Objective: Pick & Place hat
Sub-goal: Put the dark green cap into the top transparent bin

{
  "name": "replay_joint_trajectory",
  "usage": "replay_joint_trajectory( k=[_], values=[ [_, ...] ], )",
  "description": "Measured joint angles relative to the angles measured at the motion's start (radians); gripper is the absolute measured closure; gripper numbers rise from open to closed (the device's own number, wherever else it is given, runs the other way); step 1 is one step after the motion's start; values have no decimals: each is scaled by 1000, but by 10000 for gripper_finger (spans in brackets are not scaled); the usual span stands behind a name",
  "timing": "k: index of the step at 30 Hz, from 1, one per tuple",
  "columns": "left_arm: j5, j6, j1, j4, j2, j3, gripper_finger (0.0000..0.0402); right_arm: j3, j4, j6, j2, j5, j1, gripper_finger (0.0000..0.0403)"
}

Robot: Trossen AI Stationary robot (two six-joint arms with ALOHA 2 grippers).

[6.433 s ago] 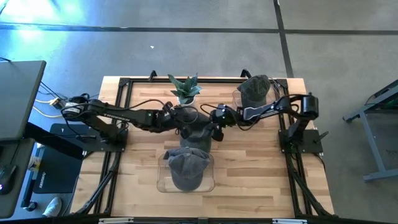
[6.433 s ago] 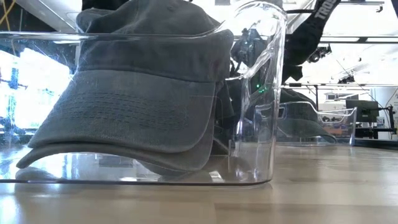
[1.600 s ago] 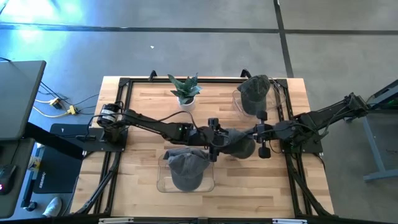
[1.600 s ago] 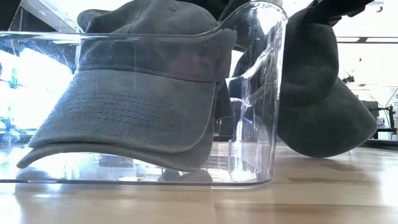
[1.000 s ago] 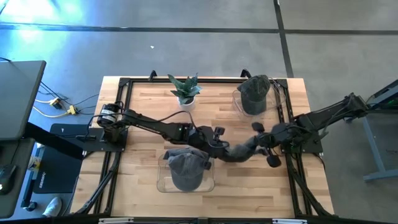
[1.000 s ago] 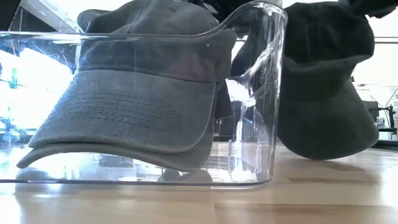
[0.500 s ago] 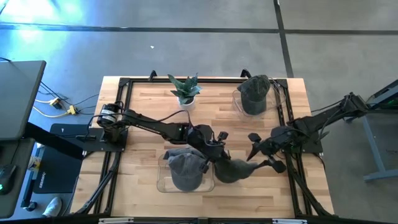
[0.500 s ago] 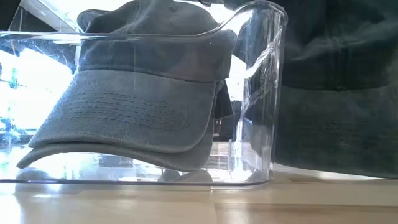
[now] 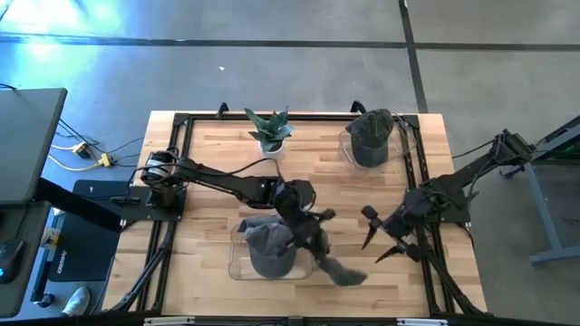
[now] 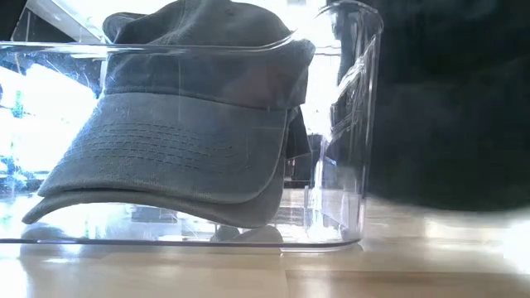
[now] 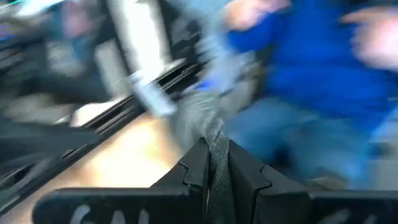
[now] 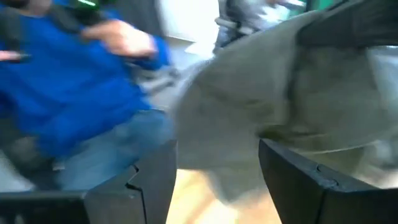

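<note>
the left gripper (image 9: 313, 243) is pinched on a fold of the dark hat (image 9: 337, 268), and in the left wrist view the grey cloth (image 11: 211, 134) is squeezed between its two fingers (image 11: 194, 168). in the high view the hat hangs from this gripper and trails toward the near edge of the table (image 9: 208, 145), just beside the right wall of the clear bin (image 9: 237, 268), which already holds another grey cap (image 9: 269, 246). so the carried hat lies outside the bin, on its right, and the bin is to the left of the gripper; i judge that the coming move must bring the hat to the left, over the wall, and then lower it. the long axis of the hanging hat runs about from the gripper to the near right corner. the left arm is clearly the nearer one. the right gripper (image 9: 378, 237) stands well apart to the right, near the frame rail, with its fingers spread and nothing between them. in the low view the clear bin (image 10: 348, 149) and the cap (image 10: 182, 141) inside are plain, but the carried hat is only a dark mass (image 10: 451, 108) that fills the right side, so i cannot tell whether it touches the table. both wrist views are smeared; a person in blue (image 12: 68, 81) shows beyond the table.
</note>
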Motion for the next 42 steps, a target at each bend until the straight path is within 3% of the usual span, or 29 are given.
replay_joint_trajectory(
  k=[5, 10, 13, 15, 20, 23, 30, 34, 42],
  values=[
    [-423, 29, 11, -11, 0, 1, 367, 0, -77, 31, 3, 288, -1, 172],
    [-832, 174, 43, -8, 0, 1, 367, 24, -255, 33, -13, 454, -1, 171],
    [-1012, 179, 77, 1, 0, 1, 367, 50, -387, 68, -39, 581, -1, 171],
    [-997, 139, 96, -37, 0, 2, 367, 51, -441, 72, -53, 633, -2, 171],
    [-601, 4, 98, -155, 0, -16, 367, 49, -442, 57, -47, 628, -3, 171],
    [-442, -24, 83, -132, 27, -38, 367, 17, -405, 39, -25, 608, -3, 171],
    [-445, -27, 50, -111, 70, -36, 367, -53, -240, -70, 84, 600, 2, 171],
    [-457, -49, 54, -155, 87, -47, 367, -22, -227, -157, 114, 599, 31, 171],
    [-461, -60, 60, -134, 106, -43, 367, -22, -225, -162, 129, 671, 35, 171]
  ],
)
